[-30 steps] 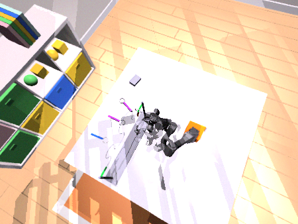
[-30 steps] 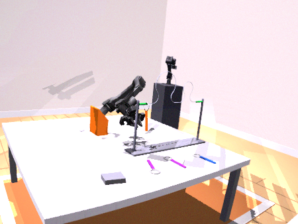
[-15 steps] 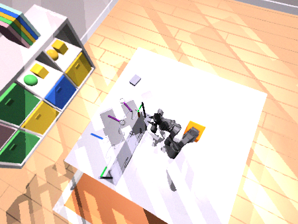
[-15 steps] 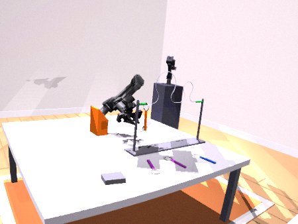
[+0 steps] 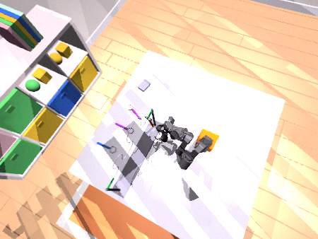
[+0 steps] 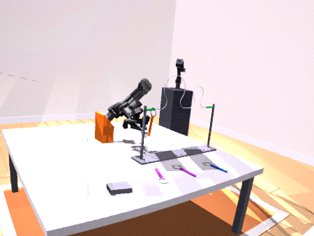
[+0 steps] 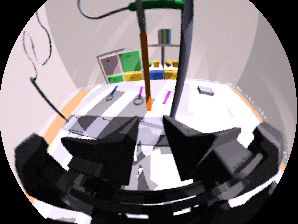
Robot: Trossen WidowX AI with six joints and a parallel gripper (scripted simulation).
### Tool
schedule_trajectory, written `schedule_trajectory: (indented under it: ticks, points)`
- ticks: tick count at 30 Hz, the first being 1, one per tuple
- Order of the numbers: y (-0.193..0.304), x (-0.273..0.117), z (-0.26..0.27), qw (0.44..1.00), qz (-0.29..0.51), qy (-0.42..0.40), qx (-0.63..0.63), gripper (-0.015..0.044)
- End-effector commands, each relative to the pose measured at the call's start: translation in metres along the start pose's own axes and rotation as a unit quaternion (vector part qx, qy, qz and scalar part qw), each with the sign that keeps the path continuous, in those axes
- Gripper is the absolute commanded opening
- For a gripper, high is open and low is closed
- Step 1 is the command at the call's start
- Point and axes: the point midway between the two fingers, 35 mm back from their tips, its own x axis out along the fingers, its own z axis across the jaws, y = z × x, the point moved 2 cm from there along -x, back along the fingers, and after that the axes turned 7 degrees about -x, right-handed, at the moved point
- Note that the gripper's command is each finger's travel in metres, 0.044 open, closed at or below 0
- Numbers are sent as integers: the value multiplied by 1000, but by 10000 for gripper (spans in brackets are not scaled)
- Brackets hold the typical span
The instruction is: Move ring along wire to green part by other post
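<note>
The ring (image 6: 153, 112) hangs around the inner end of the green part (image 6: 149, 109) (image 5: 150, 114) beside the near post (image 6: 143, 133) (image 7: 184, 55). Its orange handle (image 6: 150, 126) (image 5: 151, 123) (image 7: 145, 70) points down, slightly tilted. My gripper (image 7: 150, 117) (image 6: 145, 129) is partly open and empty. In the wrist view the handle's lower tip shows just beyond and above the gap between the fingertips. The grey wire (image 6: 175, 76) curves to the other green part (image 6: 209, 107) (image 5: 110, 184) by the far post (image 6: 211, 126). The ring's top is cut off in the wrist view.
The posts stand on a grey base (image 6: 178, 154). Two magenta-handled rings (image 6: 188, 172) (image 6: 159, 173) and a blue-handled ring (image 6: 219, 168) lie on the table beyond it. A grey block (image 6: 119, 188) lies near the table edge. An orange block (image 6: 104, 128) stands at the arm's base.
</note>
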Motion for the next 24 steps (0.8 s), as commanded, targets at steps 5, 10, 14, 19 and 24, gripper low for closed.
schedule_trajectory:
  ticks: [5,10,14,19,24]
  points:
    - [0,0,1,1000,1,-3,-4,160]
    - [0,-2,0,1000,0,0,0,186]
    - [5,-40,1,1000,0,0,0,291]
    - [6,-48,2,1000,0,0,0,423]
    - [6,-48,2,1000,0,0,0,440]
